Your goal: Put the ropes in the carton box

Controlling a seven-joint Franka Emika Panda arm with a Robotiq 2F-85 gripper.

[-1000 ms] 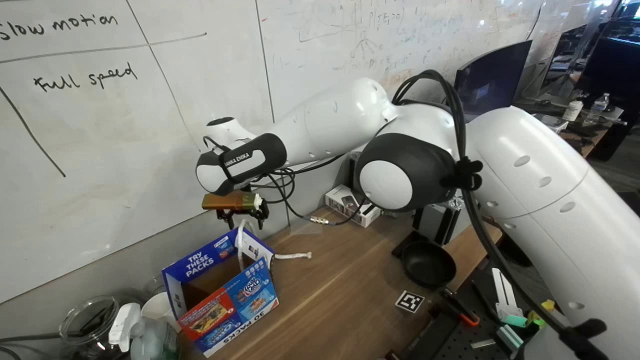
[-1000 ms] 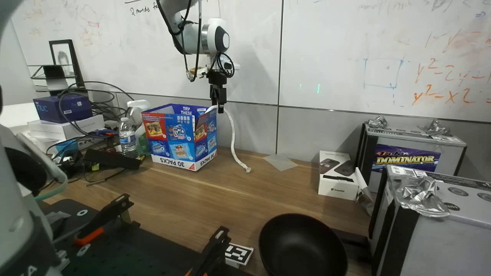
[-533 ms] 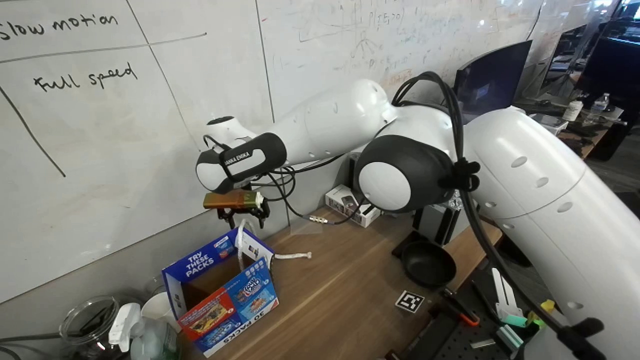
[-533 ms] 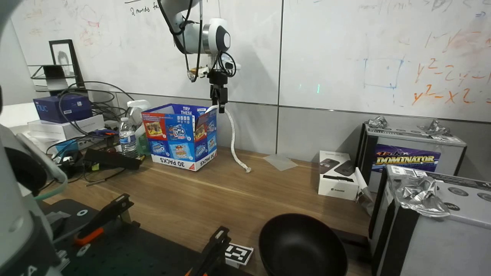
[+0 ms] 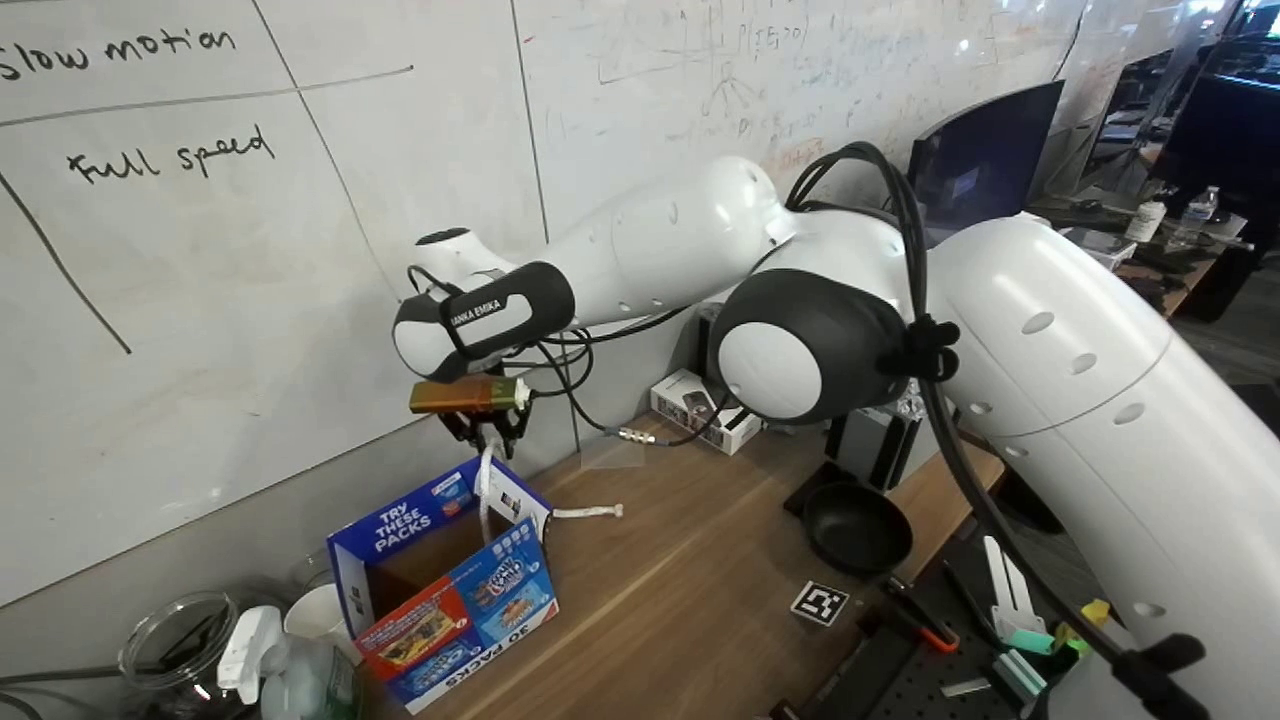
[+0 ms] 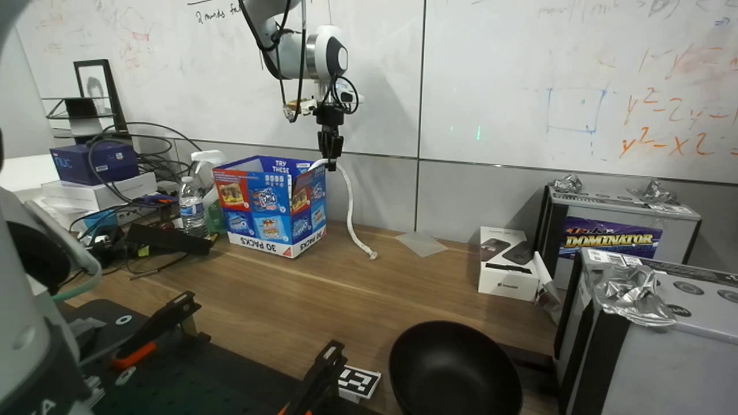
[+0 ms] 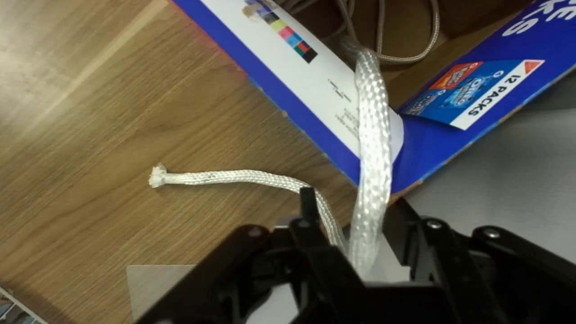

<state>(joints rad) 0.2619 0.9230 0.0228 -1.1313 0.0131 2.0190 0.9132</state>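
Observation:
The blue, red and white carton box (image 5: 470,610) stands open-topped on the table near the whiteboard. A thick white braided rope (image 7: 373,112) comes out of it at one corner, arches upward between my fingers, and runs down outside to a frayed end on the wood. A thinner cord (image 7: 432,38) lies inside the box, seen in the wrist view. My gripper (image 7: 354,202) is directly above that corner, pointing down. Its fingers are part-way together on either side of the thick rope, and a gap shows beside the rope, so it stands open. The box's floor is mostly hidden.
The whiteboard wall (image 6: 380,190) rises close behind the box. A spray bottle (image 5: 300,670) and a white cup (image 5: 322,615) stand beside it. Farther off are a black pan (image 5: 857,530), a white phone box (image 6: 507,265) and large grey units (image 6: 651,346).
My fingers have come closer together around the rope, and the gripper has stayed at almost the same height. The rope's loose end on the table has not moved.

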